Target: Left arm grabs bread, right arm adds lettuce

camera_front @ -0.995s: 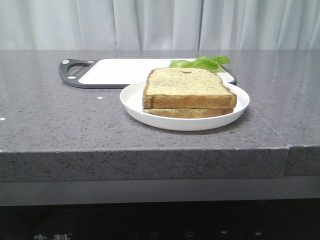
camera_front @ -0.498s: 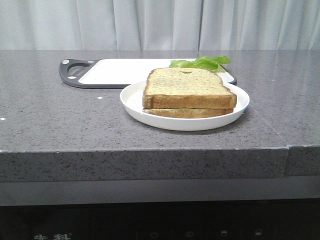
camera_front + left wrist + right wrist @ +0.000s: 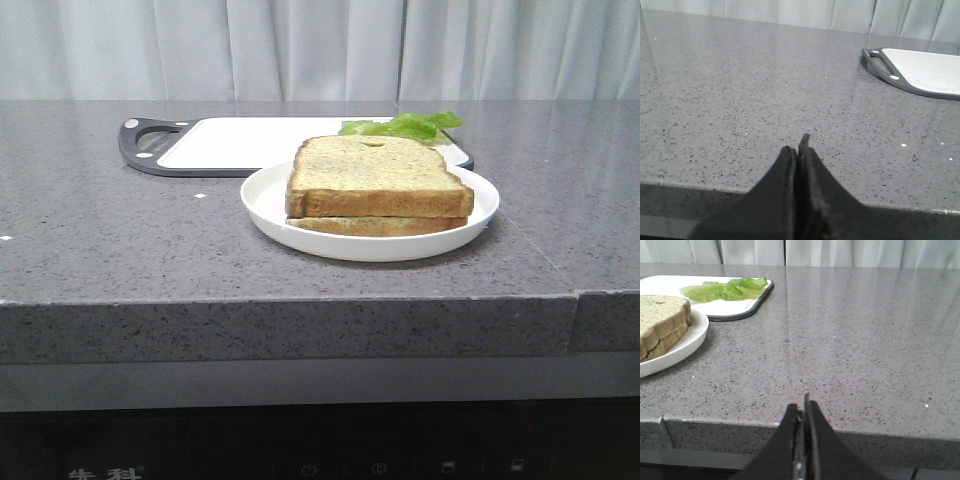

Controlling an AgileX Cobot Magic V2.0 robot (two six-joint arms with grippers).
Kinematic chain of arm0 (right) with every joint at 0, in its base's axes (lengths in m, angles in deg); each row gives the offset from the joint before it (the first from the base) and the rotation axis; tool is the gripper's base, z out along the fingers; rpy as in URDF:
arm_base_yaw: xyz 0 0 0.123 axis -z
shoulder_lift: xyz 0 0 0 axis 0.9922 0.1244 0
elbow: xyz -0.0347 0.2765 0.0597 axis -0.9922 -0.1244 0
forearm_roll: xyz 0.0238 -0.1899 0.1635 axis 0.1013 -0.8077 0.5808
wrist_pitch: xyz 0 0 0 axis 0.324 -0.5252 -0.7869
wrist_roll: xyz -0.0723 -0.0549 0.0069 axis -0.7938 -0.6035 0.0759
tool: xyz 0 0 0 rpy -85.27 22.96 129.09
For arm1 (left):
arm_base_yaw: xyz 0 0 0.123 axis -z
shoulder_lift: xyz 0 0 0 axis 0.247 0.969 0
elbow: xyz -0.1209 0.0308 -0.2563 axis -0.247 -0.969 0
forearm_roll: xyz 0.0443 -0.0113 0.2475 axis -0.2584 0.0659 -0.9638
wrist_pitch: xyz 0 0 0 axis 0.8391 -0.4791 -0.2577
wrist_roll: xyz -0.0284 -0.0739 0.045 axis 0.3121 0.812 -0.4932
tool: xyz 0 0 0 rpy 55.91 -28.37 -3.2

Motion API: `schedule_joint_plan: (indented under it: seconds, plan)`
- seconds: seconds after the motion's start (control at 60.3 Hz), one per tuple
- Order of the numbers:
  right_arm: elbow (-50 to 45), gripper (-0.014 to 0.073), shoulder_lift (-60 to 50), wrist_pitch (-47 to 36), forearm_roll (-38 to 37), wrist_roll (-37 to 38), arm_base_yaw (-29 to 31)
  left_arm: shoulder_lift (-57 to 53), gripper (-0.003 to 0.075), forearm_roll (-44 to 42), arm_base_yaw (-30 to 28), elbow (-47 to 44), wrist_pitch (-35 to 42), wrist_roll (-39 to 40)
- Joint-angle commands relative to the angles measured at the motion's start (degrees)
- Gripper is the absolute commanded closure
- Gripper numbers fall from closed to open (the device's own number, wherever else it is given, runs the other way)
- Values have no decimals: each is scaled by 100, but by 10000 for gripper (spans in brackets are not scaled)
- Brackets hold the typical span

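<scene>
The thick bread slice (image 3: 372, 177) lies on top of a thinner slice (image 3: 380, 225) on a white plate (image 3: 265, 200) near the counter's front; both slices also show in the right wrist view (image 3: 660, 320). The green lettuce leaf (image 3: 405, 125) lies on the white cutting board (image 3: 240, 142) behind the plate, and shows in the right wrist view (image 3: 725, 290). My left gripper (image 3: 798, 147) is shut and empty at the counter's front edge, far left of the plate. My right gripper (image 3: 802, 407) is shut and empty at the front edge, right of the plate. Neither arm shows in the front view.
The cutting board has a dark rim and a handle (image 3: 145, 140) at its left end, also in the left wrist view (image 3: 880, 65). The grey speckled counter (image 3: 100, 230) has a seam (image 3: 577, 290) at the front right. A pale curtain (image 3: 320, 45) hangs behind.
</scene>
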Motion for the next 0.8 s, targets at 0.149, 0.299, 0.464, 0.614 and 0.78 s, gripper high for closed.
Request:
schedule_joint_plan:
  seconds: [0.149,0.299,0.464,0.614,0.78]
  plan:
    - [14,654,-97,-508,-2,-28,36,-105,741,2,2,-30,542,52]
    - [14,654,-97,-513,-2,-28,36,-105,741,2,2,-30,555,52]
    - [20,654,-97,-693,-2,-28,36,-105,741,-238,-10,-2,1262,52]
    - [480,654,-63,-667,-2,-28,36,77,741,-309,-10,643,1311,52]
    - [1912,654,556,357,-2,-34,36,1089,741,-309,17,2026,652,52]
